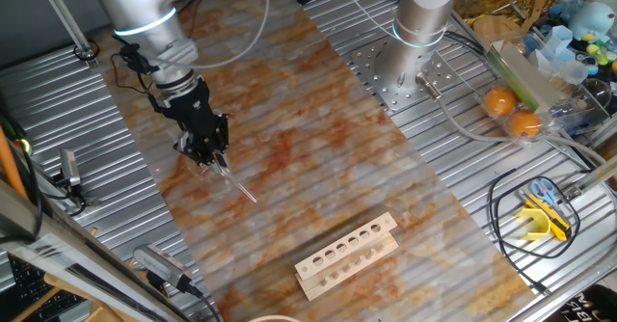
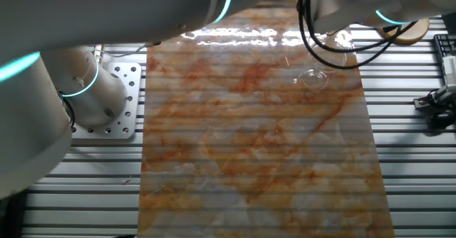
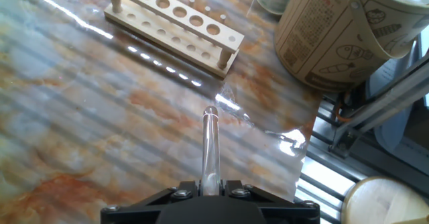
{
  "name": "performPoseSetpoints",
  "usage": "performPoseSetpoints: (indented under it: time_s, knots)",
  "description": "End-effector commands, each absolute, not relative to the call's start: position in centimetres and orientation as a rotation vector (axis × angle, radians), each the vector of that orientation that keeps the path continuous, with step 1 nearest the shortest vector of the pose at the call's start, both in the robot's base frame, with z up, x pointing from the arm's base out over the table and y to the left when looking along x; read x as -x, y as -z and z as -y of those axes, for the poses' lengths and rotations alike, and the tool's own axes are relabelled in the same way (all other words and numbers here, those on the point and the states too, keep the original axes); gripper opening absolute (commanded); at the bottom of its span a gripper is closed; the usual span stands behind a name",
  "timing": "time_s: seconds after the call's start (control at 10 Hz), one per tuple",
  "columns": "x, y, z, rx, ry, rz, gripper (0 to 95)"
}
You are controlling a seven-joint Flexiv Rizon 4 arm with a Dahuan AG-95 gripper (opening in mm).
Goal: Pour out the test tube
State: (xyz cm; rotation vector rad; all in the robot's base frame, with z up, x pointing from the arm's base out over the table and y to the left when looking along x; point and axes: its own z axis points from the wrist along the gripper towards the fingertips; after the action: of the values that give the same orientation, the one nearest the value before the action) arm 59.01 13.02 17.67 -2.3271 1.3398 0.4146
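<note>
The test tube (image 1: 239,187) is a slim clear glass tube held low over the marbled table mat, slanting down to the right. My gripper (image 1: 214,160) is shut on its upper end at the left of the mat. In the hand view the test tube (image 3: 211,143) sticks straight out from between the black fingers, with my gripper (image 3: 210,186) closed around its open end and its rounded far end pointing toward the rack. From the other fixed view, my gripper and the tube are hidden behind the blurred arm.
A pale wooden rack (image 1: 347,254) (image 3: 174,19) with a row of holes lies on the mat. A printed paper bucket (image 3: 335,29) stands at the mat's edge. A clear glass vessel (image 2: 313,78) rests on the mat. A second arm's base (image 1: 421,33) and two oranges (image 1: 511,110) are at the right.
</note>
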Motion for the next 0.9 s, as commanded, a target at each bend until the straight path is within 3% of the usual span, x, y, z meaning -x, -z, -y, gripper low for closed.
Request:
performPoseSetpoints:
  time_s: [0.1, 0.9]
  knots:
    - [-59.01, -17.66, -13.07, 2.32, -0.417, -1.34, 0.0]
    - [-59.01, -17.65, -13.04, 2.291, -0.445, -1.34, 0.0]
